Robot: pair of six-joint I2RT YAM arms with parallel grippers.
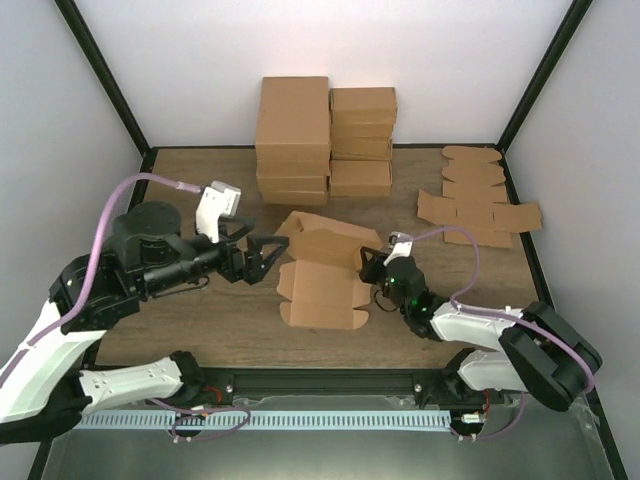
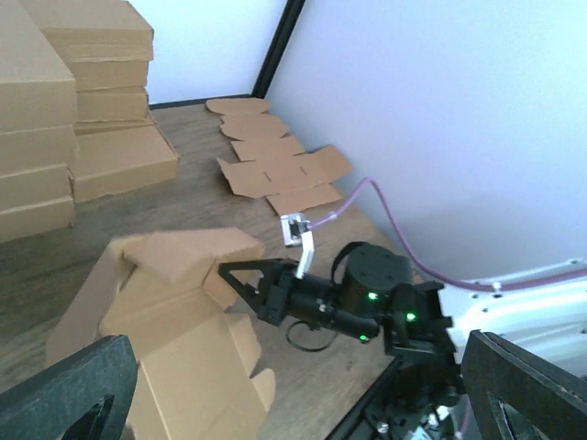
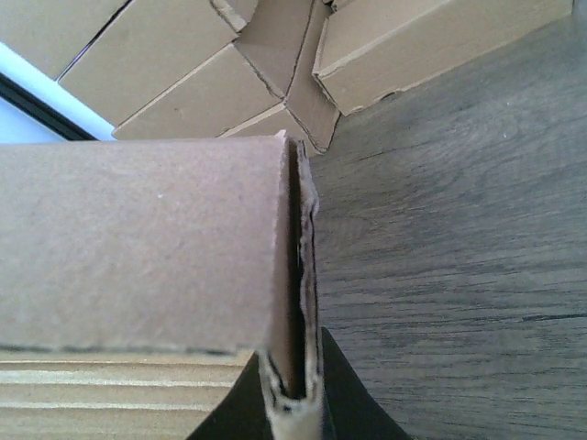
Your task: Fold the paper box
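Observation:
The paper box (image 1: 325, 272) is a partly folded brown sheet in the middle of the table, with its back and side walls raised and its front flap lying flat. My right gripper (image 1: 371, 267) is shut on the box's right wall. In the right wrist view the doubled cardboard edge (image 3: 295, 302) is pinched between the dark fingers (image 3: 353, 408). My left gripper (image 1: 270, 257) is open and empty, just left of the box's left wall. In the left wrist view its wide-apart fingers (image 2: 64, 390) frame the box (image 2: 170, 302) and the right gripper (image 2: 240, 275).
Stacks of ready-made brown cartons (image 1: 325, 135) stand at the back centre. Several flat brown blanks (image 1: 480, 200) lie at the back right. Black frame posts and white walls enclose the wooden table (image 1: 223, 183).

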